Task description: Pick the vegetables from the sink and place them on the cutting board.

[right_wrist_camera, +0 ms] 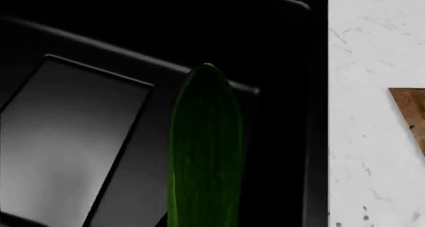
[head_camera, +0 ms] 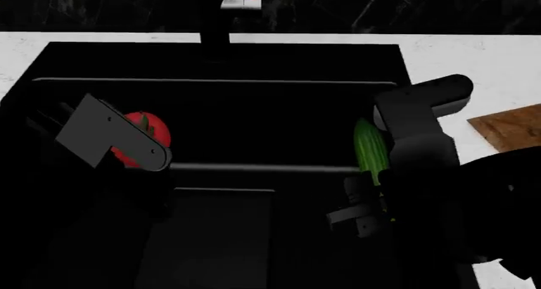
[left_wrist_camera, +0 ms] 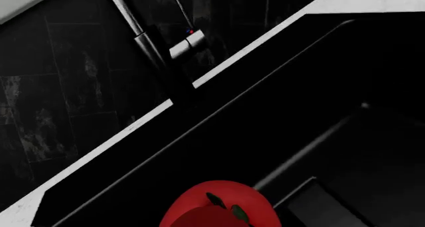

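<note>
The tomato (head_camera: pixel 151 132) is up over the left side of the sink (head_camera: pixel 228 64), partly hidden behind the left gripper (head_camera: pixel 135 156), which is holding it. The cucumber (head_camera: pixel 369 151) is up over the right side of the basin, with the right gripper (head_camera: pixel 363 213) holding it at its near end. Both pincers are clamped. The cutting board (head_camera: pixel 511 129) is showing only as a bare corner on the counter (head_camera: pixel 473 54) to the right. So judging by this, 0 of 2 vegetables are placed; both are already lifted, held in the grippers. No writing or brand is readable anywhere.
</note>
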Tool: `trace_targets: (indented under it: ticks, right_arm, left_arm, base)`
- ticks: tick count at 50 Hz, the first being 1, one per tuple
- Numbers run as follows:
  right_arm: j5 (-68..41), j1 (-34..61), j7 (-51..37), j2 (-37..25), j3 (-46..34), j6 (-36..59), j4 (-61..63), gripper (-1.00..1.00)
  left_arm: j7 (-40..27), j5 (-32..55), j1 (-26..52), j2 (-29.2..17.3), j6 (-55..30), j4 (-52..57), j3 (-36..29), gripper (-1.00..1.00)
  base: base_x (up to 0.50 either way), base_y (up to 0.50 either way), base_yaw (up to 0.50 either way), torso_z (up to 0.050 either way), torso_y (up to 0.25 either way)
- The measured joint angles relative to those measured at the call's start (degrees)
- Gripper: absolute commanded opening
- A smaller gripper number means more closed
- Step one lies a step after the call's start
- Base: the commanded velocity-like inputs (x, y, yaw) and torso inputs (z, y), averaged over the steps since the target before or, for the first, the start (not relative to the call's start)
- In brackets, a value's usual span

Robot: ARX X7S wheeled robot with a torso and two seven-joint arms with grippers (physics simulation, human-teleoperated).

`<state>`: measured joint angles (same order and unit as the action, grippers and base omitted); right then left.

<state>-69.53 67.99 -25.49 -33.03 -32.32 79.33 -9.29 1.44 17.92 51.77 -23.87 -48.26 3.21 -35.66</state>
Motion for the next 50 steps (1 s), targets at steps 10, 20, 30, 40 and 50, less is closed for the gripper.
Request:
trace_targets:
  ticks: [10, 20, 30, 40, 50]
  right_arm:
    - [-3.85, -0.46, -4.25, -1.73, 3.36, 0.95, 4.01, -1.00]
    - [-8.07, -0.09, -8.34, -3.16, 6.38, 2.23, 6.19, -1.00]
    - [-10.84, -0.21, -10.88, -4.19, 7.75, 2.62, 7.21, -1.00]
    - [-12.38, -0.37, -12.05, -4.79, 8.07, 2.33, 7.78, -1.00]
    - [-13.50, -0.64, -12.88, -5.19, 8.07, 1.89, 8.17, -1.00]
  left_arm:
    - [-1.11, 1.59, -0.32, 0.11, -2.03, 4.18, 1.26, -1.00]
    - [-2.05, 2.87, 0.44, 0.43, -4.13, 7.69, 2.37, -1.00]
    - [-2.82, 3.51, 0.99, 0.85, -5.19, 9.55, 2.91, -1.00]
    - [-3.42, 4.10, 1.21, 1.02, -6.04, 11.10, 3.34, -1.00]
    - [-3.99, 4.60, 1.35, 1.07, -6.87, 12.68, 3.71, -1.00]
  base:
    - [0.00, -0.50, 0.00, 0.000, 0.000]
    - [0.02, -0.50, 0.00, 0.000, 0.000]
    - [0.08, -0.50, 0.00, 0.000, 0.002]
    - [0.12, -0.50, 0.00, 0.000, 0.001]
    - [0.10, -0.50, 0.00, 0.000, 0.001]
